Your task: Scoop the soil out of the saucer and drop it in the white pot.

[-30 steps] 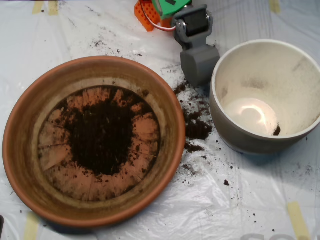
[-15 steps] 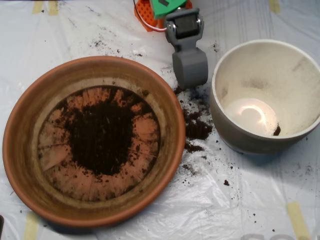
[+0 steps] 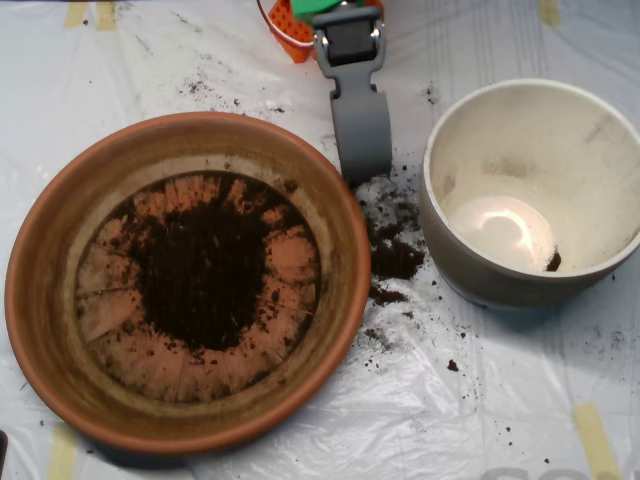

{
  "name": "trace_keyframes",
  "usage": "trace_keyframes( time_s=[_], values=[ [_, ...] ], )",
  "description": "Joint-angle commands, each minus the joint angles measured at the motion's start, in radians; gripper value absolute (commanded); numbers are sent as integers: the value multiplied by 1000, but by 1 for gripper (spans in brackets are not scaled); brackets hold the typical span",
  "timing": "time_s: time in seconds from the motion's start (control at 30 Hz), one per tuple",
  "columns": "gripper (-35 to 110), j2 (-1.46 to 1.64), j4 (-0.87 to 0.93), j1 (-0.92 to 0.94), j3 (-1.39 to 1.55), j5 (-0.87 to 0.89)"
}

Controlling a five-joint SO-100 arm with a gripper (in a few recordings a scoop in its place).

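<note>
The terracotta saucer (image 3: 60, 330) fills the left half of the overhead view, with a dark heap of soil (image 3: 200, 275) on the middle of its flat base. At the right stands the white pot (image 3: 500, 100), holding only a small crumb of soil near its lower right wall. My grey scoop (image 3: 362, 150) hangs between the two, at the saucer's upper right rim and left of the pot. It looks narrow, seen from above, with its halves slightly apart. Its inside is hidden.
Spilled soil (image 3: 392, 255) lies on the white plastic sheet (image 3: 480, 400) between saucer and pot. The orange and green arm parts (image 3: 300, 20) sit at the top edge. Yellow tape strips (image 3: 595, 440) hold the sheet down at the corners.
The scoop has swung left, from against the pot's left wall toward the saucer's upper right rim, and now looks longer and narrower.
</note>
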Motion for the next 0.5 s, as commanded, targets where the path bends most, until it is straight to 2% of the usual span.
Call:
trace_keyframes(
  time_s=[0.0, 0.23, 0.33, 0.47],
  values=[
    [17, 72, 26, 37, -150, -48],
    [21, -71, -32, 112, -262, -143],
    [30, -215, -28, 115, -336, -295],
    [30, -394, -20, 156, -433, -245]
  ],
)
